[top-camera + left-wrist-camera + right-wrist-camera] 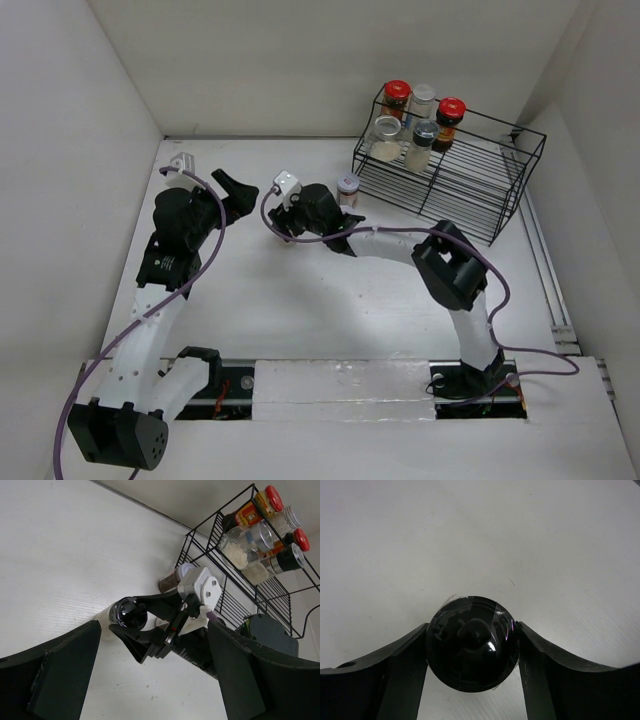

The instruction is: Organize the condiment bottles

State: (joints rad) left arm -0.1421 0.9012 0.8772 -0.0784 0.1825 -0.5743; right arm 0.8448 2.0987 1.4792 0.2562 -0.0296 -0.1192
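A black wire rack (462, 190) stands on the white surface (330, 310) at about 1 o'clock in the overhead view, close to the far right corner and turned at a slant to the back wall (330, 60). It has two stepped tiers of thin parallel wires, the higher one at the back, and a wire rail round the top. Plain pale walls close the surface in at 9 o'clock (60, 180) and at 3 o'clock (605, 150). A metal track (548, 280) runs along the right edge. At 6 o'clock a frosted strip (340, 392) lies across the near edge.
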